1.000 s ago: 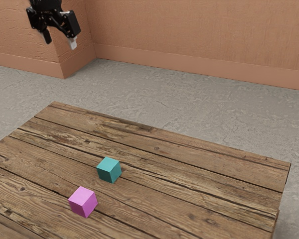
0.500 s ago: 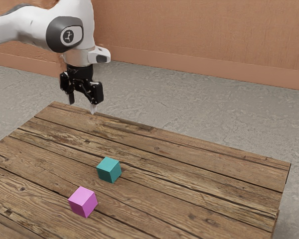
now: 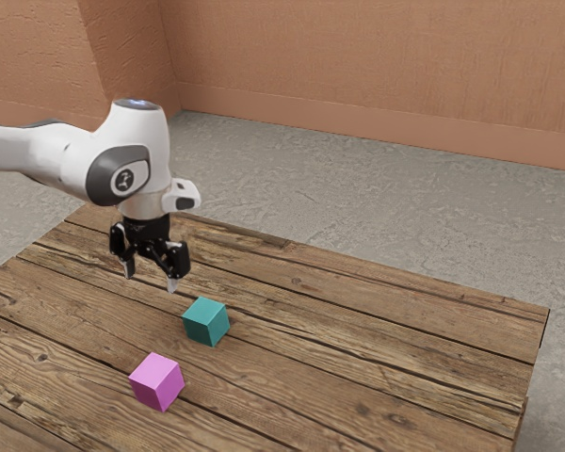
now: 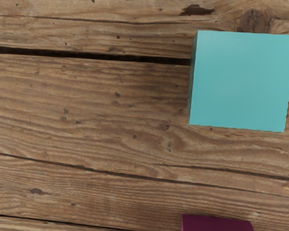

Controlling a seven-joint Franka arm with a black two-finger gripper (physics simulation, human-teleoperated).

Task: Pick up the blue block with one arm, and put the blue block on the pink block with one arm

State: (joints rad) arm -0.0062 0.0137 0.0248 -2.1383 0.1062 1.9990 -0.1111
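- Teal-blue, matte and sharp-edged, the blue block [image 3: 205,321] is a plain cube resting flat on the table [image 3: 377,320], near its middle. Nothing touches it.
- The pink block [image 3: 156,381] is a magenta cube of like form. It sits on the same boards, nearer the camera in the exterior view, close to the blue block but apart from it.
- The table is made of weathered brown planks with coarse grain, knots and dark seams between the boards.
- The gripper [image 3: 151,279] is black with two fingers that point down. It hangs just above the planks, towards the exterior view's left of the blue block. The jaws stand apart with nothing between them.
- The arm [image 3: 75,162] has a white, smooth, rounded shell with a grey joint cap.
- In the wrist view, the blue block [image 4: 241,82] shows a flat square top face lying across a plank seam. A dark magenta edge of the pink block [image 4: 216,223] lies apart from it on the table [image 4: 86,120].
- The floor [image 3: 405,198] is grey and speckled, and the wall [image 3: 377,56] is terracotta with a rough texture.
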